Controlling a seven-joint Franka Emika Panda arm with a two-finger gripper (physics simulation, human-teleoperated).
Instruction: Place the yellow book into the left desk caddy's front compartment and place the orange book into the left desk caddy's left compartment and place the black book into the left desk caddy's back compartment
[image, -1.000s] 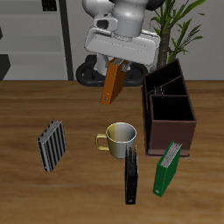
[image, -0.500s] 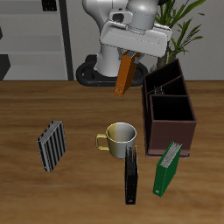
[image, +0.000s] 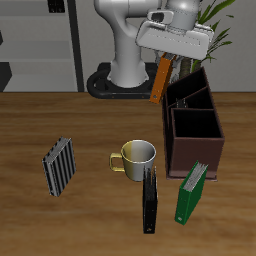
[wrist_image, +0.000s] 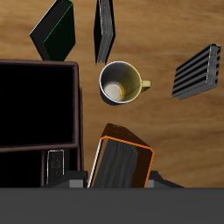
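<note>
At the exterior view's upper right, the gripper (image: 165, 62) clamps the orange book (image: 160, 80), tilted, above and beside the left desk caddy (image: 188, 90). The wrist view shows a small greyish book (wrist_image: 56, 164) already standing in one caddy compartment.

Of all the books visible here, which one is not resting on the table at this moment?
The orange book: the gripper holds it in the air beside the left desk caddy. The black book, green book and striped book are on the table.

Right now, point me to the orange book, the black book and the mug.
orange book (image: 160, 79): exterior view, on its orange cover, below the end effector.
black book (image: 150, 200): exterior view, mid-length of its dark cover.
mug (wrist_image: 120, 82): wrist view, inside the cup's pale interior.
</note>
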